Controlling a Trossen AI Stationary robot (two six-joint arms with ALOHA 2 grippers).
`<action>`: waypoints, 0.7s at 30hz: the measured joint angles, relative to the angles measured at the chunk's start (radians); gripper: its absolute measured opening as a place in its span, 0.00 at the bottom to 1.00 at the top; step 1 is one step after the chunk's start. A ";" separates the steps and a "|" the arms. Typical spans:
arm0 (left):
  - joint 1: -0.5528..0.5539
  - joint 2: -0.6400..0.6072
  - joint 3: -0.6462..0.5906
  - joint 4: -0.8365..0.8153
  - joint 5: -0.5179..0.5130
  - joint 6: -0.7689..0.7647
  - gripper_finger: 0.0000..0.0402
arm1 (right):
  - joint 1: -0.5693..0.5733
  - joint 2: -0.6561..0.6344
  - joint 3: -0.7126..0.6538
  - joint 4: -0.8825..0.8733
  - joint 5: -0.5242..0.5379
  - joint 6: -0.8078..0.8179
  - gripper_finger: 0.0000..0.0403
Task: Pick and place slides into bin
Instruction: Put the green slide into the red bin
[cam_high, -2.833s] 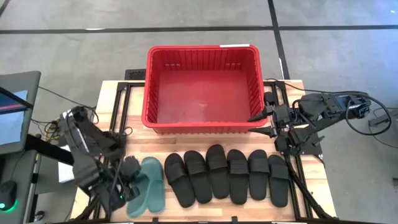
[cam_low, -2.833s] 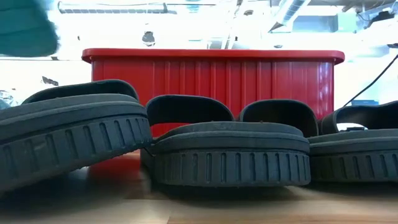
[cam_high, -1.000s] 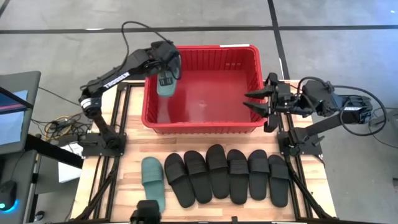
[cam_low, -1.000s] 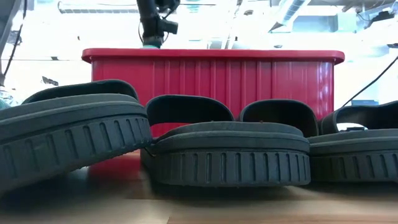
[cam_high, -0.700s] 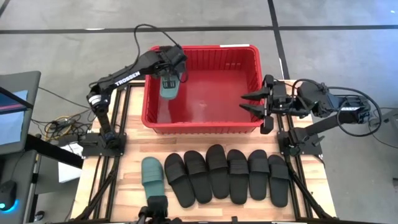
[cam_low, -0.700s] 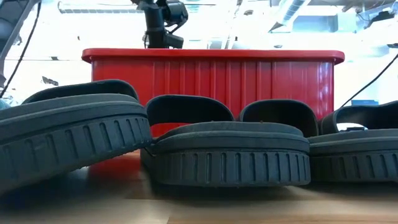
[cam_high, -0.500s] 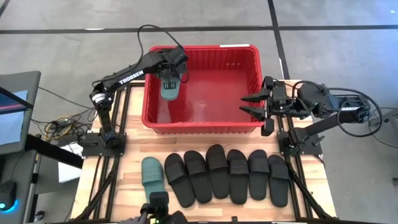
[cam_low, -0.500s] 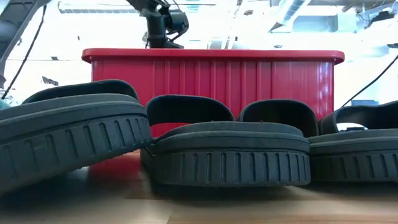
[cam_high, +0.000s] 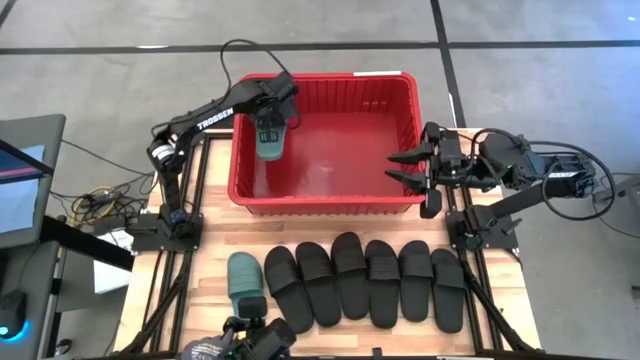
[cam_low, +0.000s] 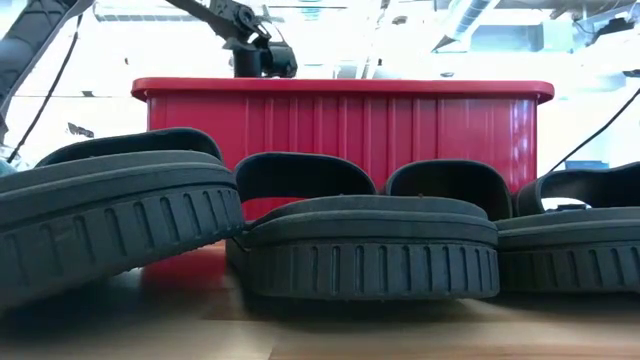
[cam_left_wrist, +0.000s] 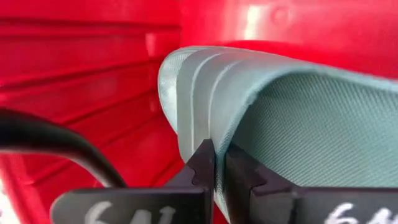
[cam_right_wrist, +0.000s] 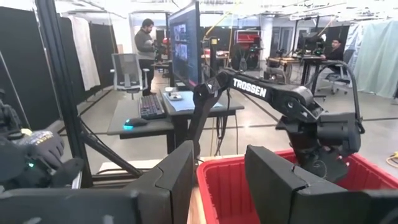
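- Left gripper (cam_high: 270, 128) is clamped shut on a sage-green slide (cam_high: 269, 141), holding it inside the red bin (cam_high: 325, 196) near its left wall.
- Right gripper (cam_high: 403, 167) hovers half open and empty at the bin's right rim.
- Seven slides (cam_high: 350, 279) lie on the table in front.

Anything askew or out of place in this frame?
One oddity: a dark gloved hand holding a device reaches in at the table's near edge, right beside the remaining green slide. The black slides lie in a neat row.
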 joint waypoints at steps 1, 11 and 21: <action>0.003 0.000 -0.006 -0.004 0.001 0.003 0.00 | 0.000 0.000 0.000 0.002 0.000 0.000 0.33; 0.017 0.000 -0.024 0.071 0.027 0.065 0.00 | 0.000 0.000 0.000 0.006 0.000 -0.001 0.33; 0.043 0.000 -0.024 0.086 0.054 0.104 0.00 | 0.000 0.000 0.000 0.009 0.000 0.015 0.33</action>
